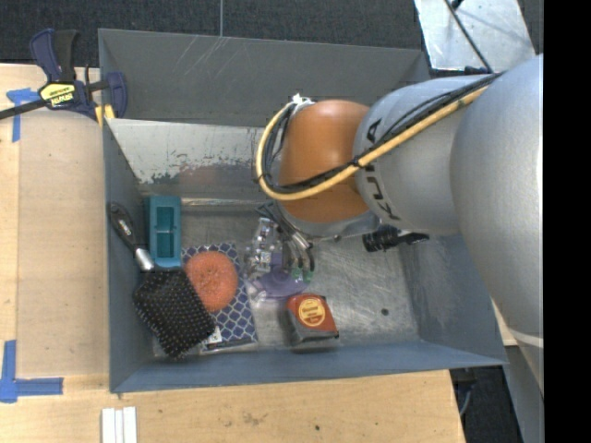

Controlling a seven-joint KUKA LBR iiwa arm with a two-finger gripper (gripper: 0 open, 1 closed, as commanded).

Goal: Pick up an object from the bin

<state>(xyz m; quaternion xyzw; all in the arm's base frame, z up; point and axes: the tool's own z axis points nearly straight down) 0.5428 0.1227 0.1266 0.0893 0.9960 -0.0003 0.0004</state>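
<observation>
My gripper point(277, 257) hangs below the orange wrist cover in the middle of the bin, its tips down over a pale purple translucent thing point(272, 287) on the floor. Just right of that lies a dark tape measure point(311, 317) with an orange label. To the left sits a round orange scrubber point(212, 279) on a blue and white patterned cloth point(233, 314).
A black mesh pad point(174, 314) with a black-handled tool point(126, 232) lies at the left wall. A teal rectangular box point(164, 230) sits at the back left. The arm covers the bin's right half.
</observation>
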